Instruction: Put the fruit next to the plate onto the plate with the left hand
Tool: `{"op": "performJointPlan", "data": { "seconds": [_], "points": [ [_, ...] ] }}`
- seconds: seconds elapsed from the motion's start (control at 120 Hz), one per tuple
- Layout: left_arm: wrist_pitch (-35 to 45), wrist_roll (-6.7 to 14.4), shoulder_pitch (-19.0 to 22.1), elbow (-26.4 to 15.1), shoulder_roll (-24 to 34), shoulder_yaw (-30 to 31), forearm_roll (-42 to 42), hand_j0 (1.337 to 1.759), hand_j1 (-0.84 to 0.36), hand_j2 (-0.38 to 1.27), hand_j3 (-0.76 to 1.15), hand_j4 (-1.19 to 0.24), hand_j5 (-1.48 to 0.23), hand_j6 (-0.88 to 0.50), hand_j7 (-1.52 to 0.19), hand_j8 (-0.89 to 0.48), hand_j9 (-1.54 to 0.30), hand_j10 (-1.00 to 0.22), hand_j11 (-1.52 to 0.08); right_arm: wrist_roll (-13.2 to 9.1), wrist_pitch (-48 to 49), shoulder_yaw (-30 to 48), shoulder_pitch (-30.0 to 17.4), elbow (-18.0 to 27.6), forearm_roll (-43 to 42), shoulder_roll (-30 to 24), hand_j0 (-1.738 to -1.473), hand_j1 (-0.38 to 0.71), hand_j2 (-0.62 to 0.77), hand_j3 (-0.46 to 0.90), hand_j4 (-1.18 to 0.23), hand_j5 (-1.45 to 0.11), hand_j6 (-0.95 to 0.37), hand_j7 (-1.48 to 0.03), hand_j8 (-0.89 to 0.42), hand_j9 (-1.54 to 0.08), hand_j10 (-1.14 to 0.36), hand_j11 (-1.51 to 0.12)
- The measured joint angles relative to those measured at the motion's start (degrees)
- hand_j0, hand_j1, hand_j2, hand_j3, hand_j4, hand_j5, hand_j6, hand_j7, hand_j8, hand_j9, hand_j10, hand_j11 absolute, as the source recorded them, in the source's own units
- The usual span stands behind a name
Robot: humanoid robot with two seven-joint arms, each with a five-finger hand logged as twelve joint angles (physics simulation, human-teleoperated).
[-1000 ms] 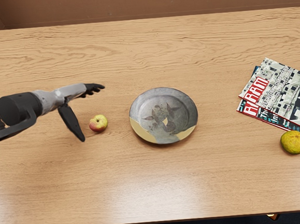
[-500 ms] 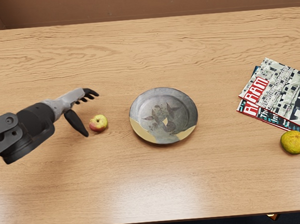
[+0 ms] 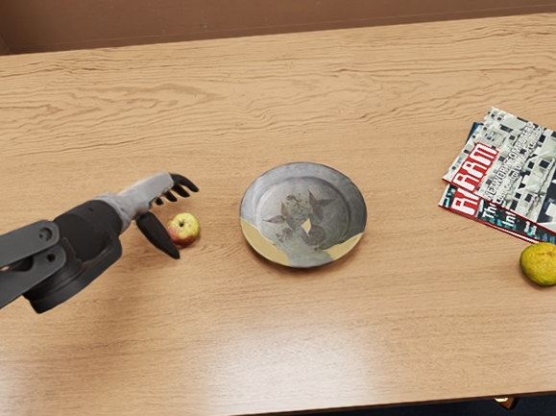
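Where the grey, thick-jointed arm comes in from the left edge, the left hand [image 3: 149, 205] hangs over the light wooden table [image 3: 289, 352], just left of the small red-and-yellow apple [image 3: 185, 228]. Its four black fingers [image 3: 183, 187] are slightly curled, pointing right and bending down toward the lower right above and behind the fruit, with gaps between them. The black thumb [image 3: 159, 236] points down and to the right, apart from the fingers, and its tip overlaps the apple's left edge; whether it really presses on the skin cannot be told from this angle. The hand is unclenched and grips nothing.

That apple sits on the bare wood just left of the round grey ceramic plate [image 3: 257, 186], near its rim but not touching it. The plate carries a dark leaf pattern and a pale yellow patch.

Far to the right lie overlapping red-and-white magazines [image 3: 521, 177]. A yellow-green citrus fruit [image 3: 545, 264] rests at their lower corner, well apart from the plate.
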Motion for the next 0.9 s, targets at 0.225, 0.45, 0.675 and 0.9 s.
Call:
{"op": "performJointPlan", "data": {
  "seconds": [0.225,0.45,0.675,0.9],
  "points": [
    [0.0,2.5,-0.4,-0.3,-0.4,0.1,0.1,1.658,-0.05,0.07,0.0,-0.34,-0.44,-0.34,-0.44,-0.34,-0.44,-0.34,-0.44,0.1,0.0,0.0,0.0,0.0,0.0,0.0,-1.658,-0.35,0.0,0.0,0.0,0.0,0.0,0.0,0.0,0.0,0.0,0.0],
    [-0.1,3.4,-0.8,-0.4,-1.3,0.1,0.0,1.658,-0.1,0.08,0.0,-0.38,-0.49,-0.38,-0.49,-0.38,-0.49,-0.38,-0.49,0.1,0.0,0.0,0.1,0.0,0.0,0.0,-1.658,-0.35,0.0,0.0,0.0,0.0,0.0,0.0,0.0,0.0,0.0,0.0],
    [-0.3,3.5,-1.4,-0.3,-1.3,0.5,0.0,1.658,-0.14,0.09,0.0,-0.41,-0.53,-0.41,-0.53,-0.41,-0.53,-0.41,-0.53,0.1,0.0,0.0,0.1,0.0,0.0,0.0,-1.658,-0.35,0.0,0.0,0.0,0.0,0.0,0.0,0.0,0.0,0.0,0.0],
    [-0.3,3.5,-1.7,-0.3,-3.2,1.3,0.0,1.658,-0.19,0.09,0.0,-0.45,-0.58,-0.45,-0.58,-0.45,-0.58,-0.45,-0.58,0.1,-0.1,0.0,0.3,0.0,-0.1,0.0,-1.658,-0.35,0.0,0.0,0.0,0.0,0.0,0.0,0.0,0.0,0.0,0.0]
  ]
}}
